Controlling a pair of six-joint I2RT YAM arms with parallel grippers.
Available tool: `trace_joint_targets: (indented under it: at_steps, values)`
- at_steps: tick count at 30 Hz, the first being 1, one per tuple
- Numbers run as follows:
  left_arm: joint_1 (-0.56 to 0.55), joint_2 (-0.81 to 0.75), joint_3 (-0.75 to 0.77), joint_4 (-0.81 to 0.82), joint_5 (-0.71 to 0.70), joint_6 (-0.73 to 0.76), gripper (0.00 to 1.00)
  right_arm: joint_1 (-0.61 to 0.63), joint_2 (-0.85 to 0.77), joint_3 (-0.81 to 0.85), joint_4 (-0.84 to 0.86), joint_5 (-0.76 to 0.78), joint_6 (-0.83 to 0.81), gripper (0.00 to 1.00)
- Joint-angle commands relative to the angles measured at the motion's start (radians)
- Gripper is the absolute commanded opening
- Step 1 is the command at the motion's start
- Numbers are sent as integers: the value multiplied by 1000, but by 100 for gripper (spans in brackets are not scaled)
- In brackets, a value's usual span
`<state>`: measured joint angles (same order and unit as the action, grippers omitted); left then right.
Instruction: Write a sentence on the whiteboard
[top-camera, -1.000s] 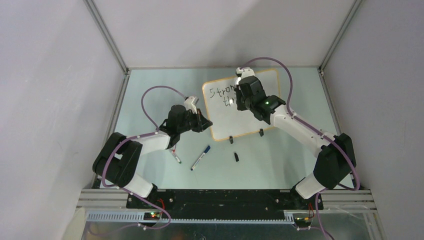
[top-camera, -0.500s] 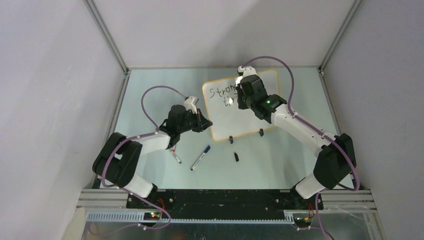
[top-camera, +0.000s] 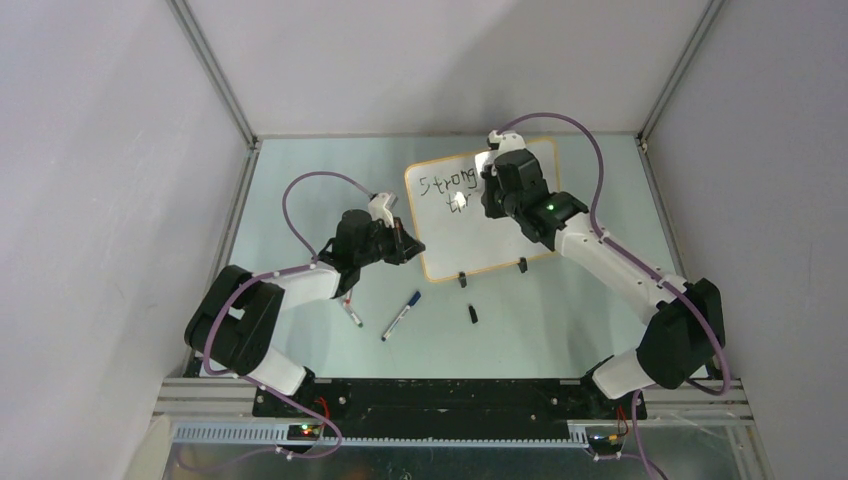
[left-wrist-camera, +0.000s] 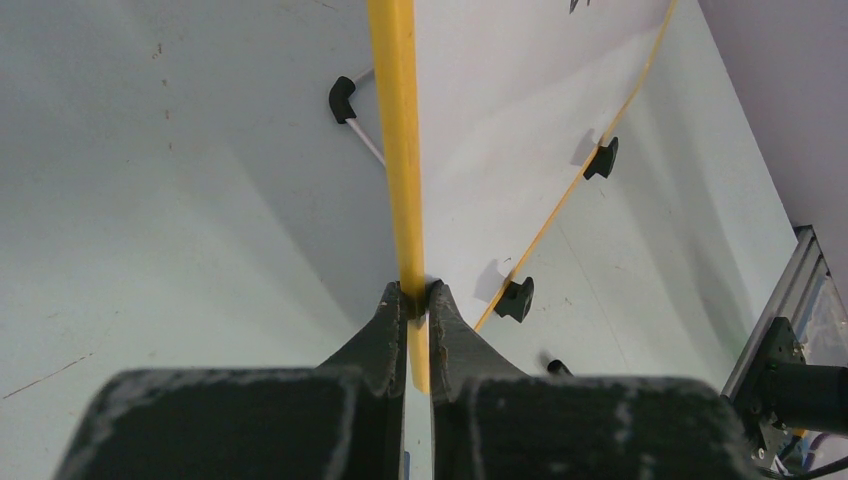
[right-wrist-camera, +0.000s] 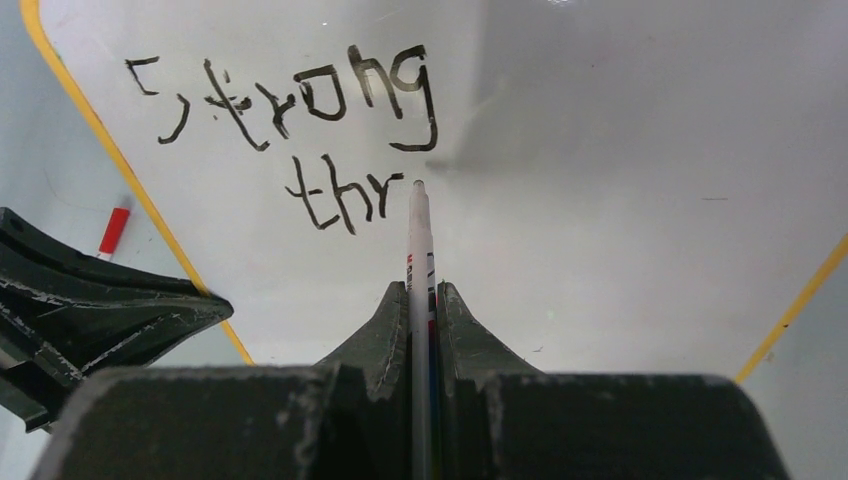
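Both clamped — left claw on whiteboard rim, right claw on marker; sentence clearest from right wrist.

The whiteboard rests on the tabletop, toward its far middle. The left claw grips the board's left rim. The right claw is over its far half, its marker just right of the sentence. Before the board lie a spare marker, a cap to its right and a pen to its left.
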<state>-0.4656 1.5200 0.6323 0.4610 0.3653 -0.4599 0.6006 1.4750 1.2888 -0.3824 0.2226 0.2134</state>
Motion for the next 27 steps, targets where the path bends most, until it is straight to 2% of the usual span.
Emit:
trace_joint_targets:
  at_steps: [1,27]
  values:
    - [-18,-15,24,-36,-30,56,0,-14,-26,-7,32,0,13,0]
    - [-18,-13,25,-37,-29,57,0,-22,11,2,45,-13,17,0]
